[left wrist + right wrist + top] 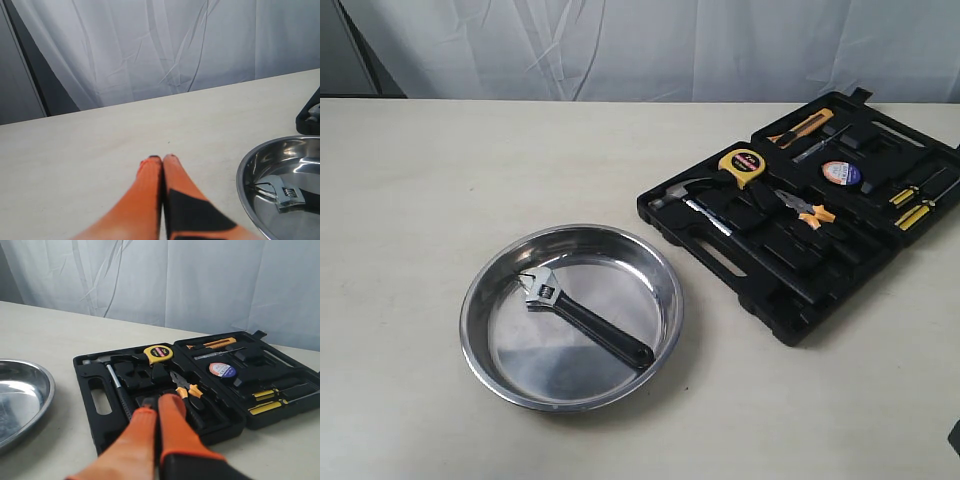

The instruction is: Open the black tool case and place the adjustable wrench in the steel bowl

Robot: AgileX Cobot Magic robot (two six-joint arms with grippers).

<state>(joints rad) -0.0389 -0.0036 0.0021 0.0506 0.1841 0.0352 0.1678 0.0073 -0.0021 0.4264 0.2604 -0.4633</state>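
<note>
The black tool case (790,290) lies open on the right of the table, lid folded back. The adjustable wrench (585,317), silver head and black handle, lies inside the steel bowl (485,290) at front centre-left. In the left wrist view my left gripper (162,157) is shut and empty above bare table, with the steel bowl (245,170) and the wrench head (285,194) off to one side. In the right wrist view my right gripper (161,401) is shut and empty, hovering before the open tool case (95,374). Only a dark bit of my right arm shows in the exterior view, at the lower right edge.
The case holds a silver-headed hammer (685,197), a yellow tape measure (743,165), orange-handled pliers (807,211), a utility knife (802,127), a tape roll (842,173) and yellow screwdrivers (918,203). A white curtain (640,45) hangs behind the table.
</note>
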